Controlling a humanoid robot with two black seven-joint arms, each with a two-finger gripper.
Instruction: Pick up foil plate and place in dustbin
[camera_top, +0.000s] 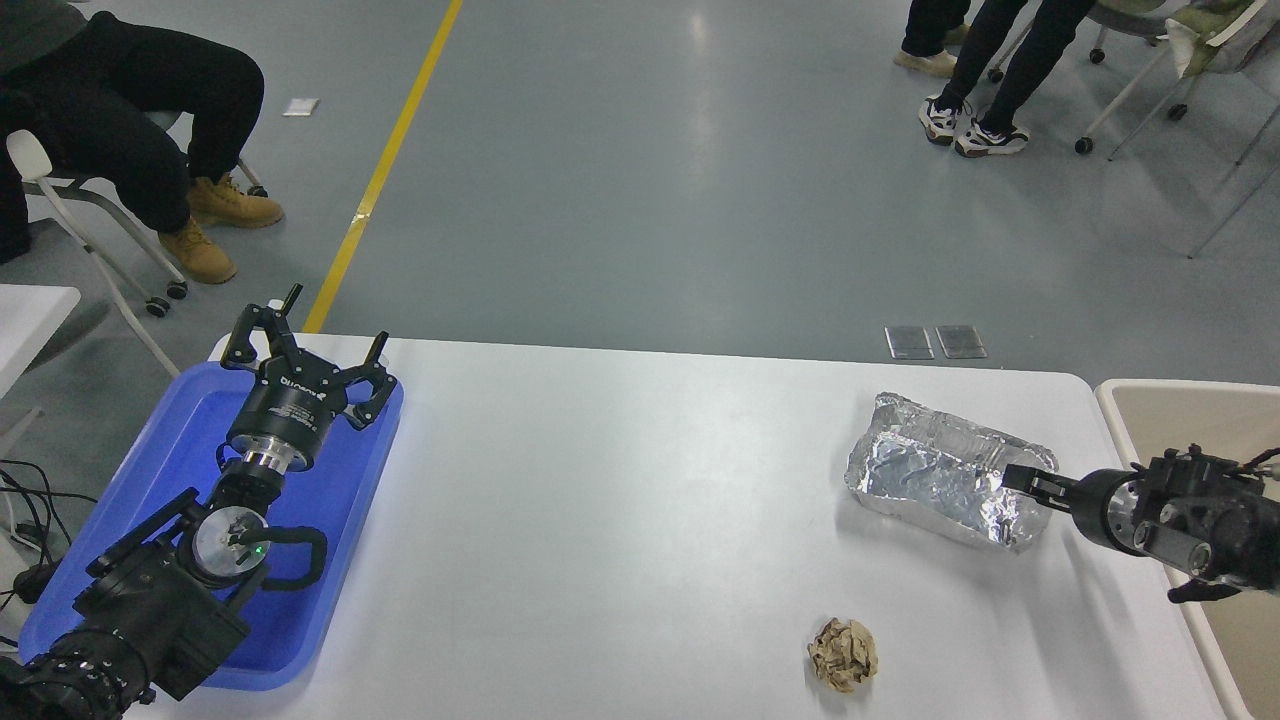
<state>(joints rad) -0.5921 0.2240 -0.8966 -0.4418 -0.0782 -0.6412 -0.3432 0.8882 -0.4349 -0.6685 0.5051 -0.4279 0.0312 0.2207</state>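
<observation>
One paper ball (843, 654), near foil plate (940, 478)

Single head view, set high on the robot's side of the white table (640, 480), facing forward and down toward 12 o'clock. The tabletop fills the lower half at middling range; grey floor (650, 180) recedes beyond. Arms enter from 7 and 4 o'clock. Seated and standing people's legs appear at 10 and 1 o'clock.

The right pincer (1022, 478) meets the foil plate's (935, 478) right end, beside the dustbin (1120, 400).
</observation>
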